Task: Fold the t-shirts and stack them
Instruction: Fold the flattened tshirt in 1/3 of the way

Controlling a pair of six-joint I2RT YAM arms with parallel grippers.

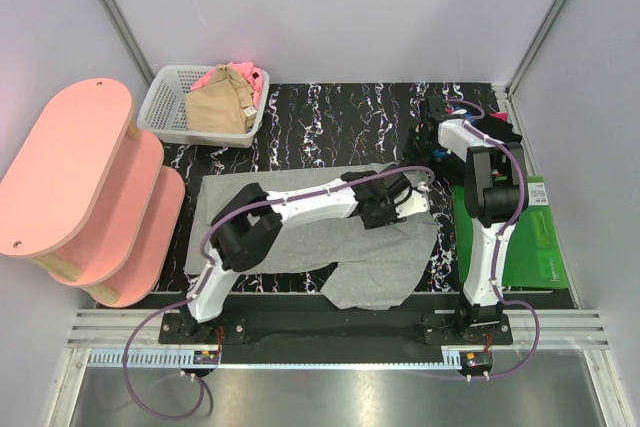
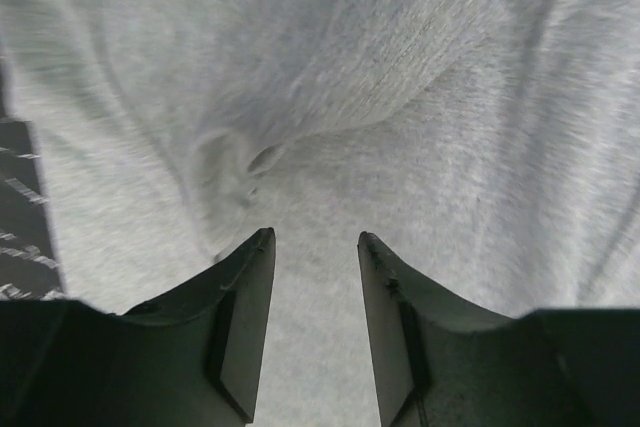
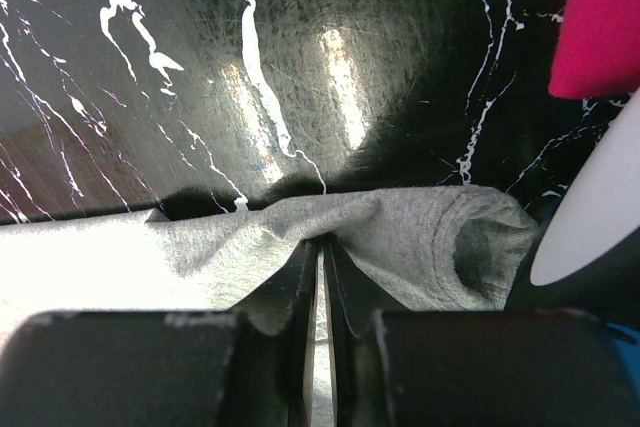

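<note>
Left hand (image 2: 315, 242) released, jaws apart just above the grey t-shirt (image 1: 375, 272) | right hand (image 3: 322, 247) clenched on its corner near the green board (image 1: 545, 247) | we judge the shirt's long axis runs away from the board across the worktop (image 1: 340, 117).

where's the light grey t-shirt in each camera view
Top external: light-grey t-shirt spread across the table's middle, under the left arm.
Left wrist: the shirt fills nearly the whole picture, beyond the open left pincer.
Right wrist: its bunched edge crosses the lower half, pinched in the right pincer.
Shared landmark: black marbled tabletop, at the left wrist view's left edge and the right wrist view's upper part.
</note>
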